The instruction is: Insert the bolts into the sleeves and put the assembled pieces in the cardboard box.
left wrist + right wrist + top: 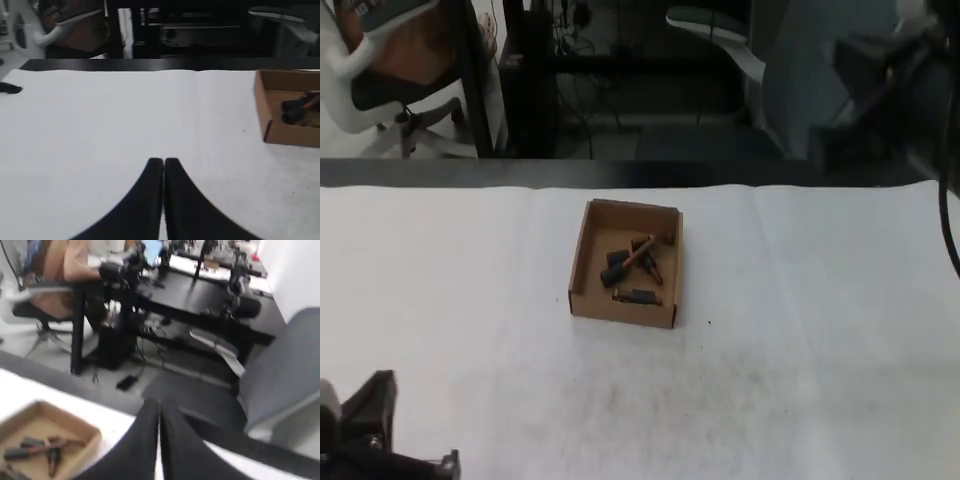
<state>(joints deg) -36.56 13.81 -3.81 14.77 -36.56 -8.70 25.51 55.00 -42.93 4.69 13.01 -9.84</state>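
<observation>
The left arm sits at the bench's near left corner. The left gripper is closed tip to tip, with nothing between its fingers. Wide stretches of the white bench lie between the box and each side, out to a dark far edge. The right gripper is raised on the box's right, pointing over that edge, with its fingers together and empty. The box stands mid-bench, nearer the far edge and well apart from both grippers. Inside it lie several dark pieces, loosely crossed, one by the near wall.
</observation>
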